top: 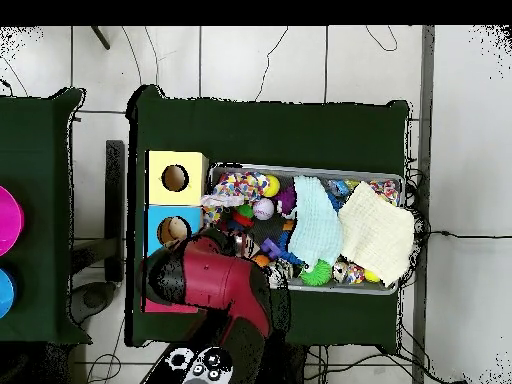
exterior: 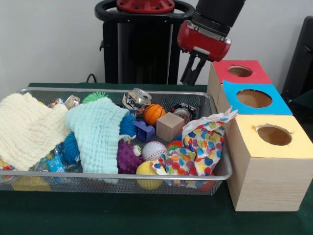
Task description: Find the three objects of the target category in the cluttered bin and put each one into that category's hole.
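Green cloth covers the table; the bin (exterior: 122, 182) lies on it with its long axis left to right in the front view, the three boxes standing just beside its right end. Target category unknown; likely candidates are balls: a basketball (exterior: 154, 113) and a baseball (exterior: 154, 150), judged light, stiff, round and prone to roll, best pinched across the middle. Soft cloths hide much. The hole (exterior: 240, 71) faces up, far right. The gripper (exterior: 192, 78) hangs behind the bin, fingers slightly parted, holding nothing.
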`<control>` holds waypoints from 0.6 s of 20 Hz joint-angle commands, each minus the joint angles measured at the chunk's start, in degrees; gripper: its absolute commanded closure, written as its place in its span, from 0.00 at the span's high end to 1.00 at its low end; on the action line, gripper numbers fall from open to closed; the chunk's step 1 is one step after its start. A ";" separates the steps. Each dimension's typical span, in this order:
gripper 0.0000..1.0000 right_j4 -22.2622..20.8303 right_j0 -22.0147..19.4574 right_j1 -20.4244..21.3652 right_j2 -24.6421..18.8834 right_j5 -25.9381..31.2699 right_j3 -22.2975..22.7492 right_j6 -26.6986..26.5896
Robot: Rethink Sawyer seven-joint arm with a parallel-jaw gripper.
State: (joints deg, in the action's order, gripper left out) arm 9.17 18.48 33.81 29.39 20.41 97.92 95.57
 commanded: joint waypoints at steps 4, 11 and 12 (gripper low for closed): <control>0.00 5.97 0.84 -5.33 -2.75 5.60 -5.90 16.78; 0.00 6.63 0.84 -5.50 -2.03 5.00 -5.29 15.21; 0.00 6.38 0.25 -5.07 -2.27 4.96 -5.00 14.32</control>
State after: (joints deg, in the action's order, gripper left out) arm 13.20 20.22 30.44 29.65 21.41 93.69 95.58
